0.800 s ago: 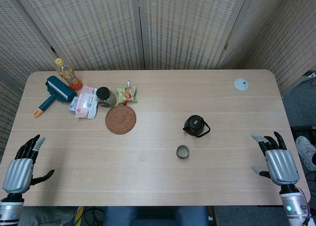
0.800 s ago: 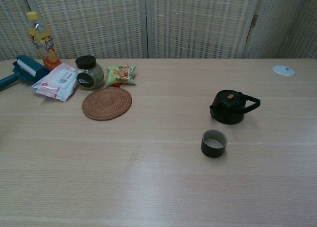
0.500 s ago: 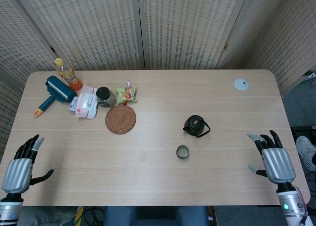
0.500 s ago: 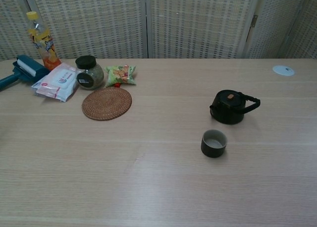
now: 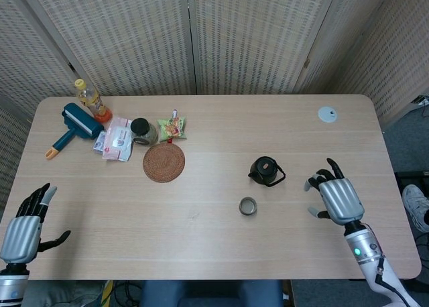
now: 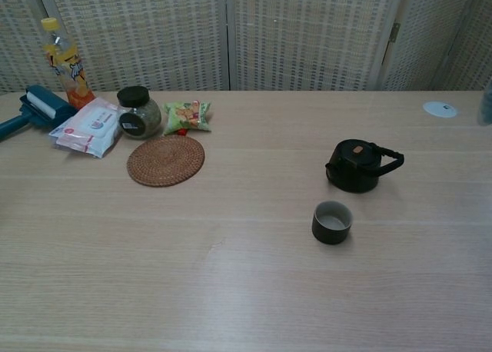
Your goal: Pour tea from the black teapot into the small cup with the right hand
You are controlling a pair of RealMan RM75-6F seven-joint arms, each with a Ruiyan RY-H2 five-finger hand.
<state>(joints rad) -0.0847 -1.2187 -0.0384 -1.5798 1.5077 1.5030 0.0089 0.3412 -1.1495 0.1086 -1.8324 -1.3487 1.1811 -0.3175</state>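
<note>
Now my right hand [image 5: 337, 198] hovers empty, fingers spread, just right of the squat black teapot [image 5: 265, 171], whose loop handle points toward it. The small dark round cup [image 5: 248, 206] stands on the pale wooden counter [image 5: 201, 213] just in front of the teapot.

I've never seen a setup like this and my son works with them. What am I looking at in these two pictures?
A two-armed robot with human-like hands sits at a wooden table. One picture looks down from its head, the other looks out from its chest. The right hand, fingers apart, holds nothing and hovers right of the black teapot. The left hand is empty too, at the near left corner. In front of the teapot stands the small cup. Far left lie a woven coaster, a jar, a snack bag, wipes, a lint roller and a bottle.
</note>
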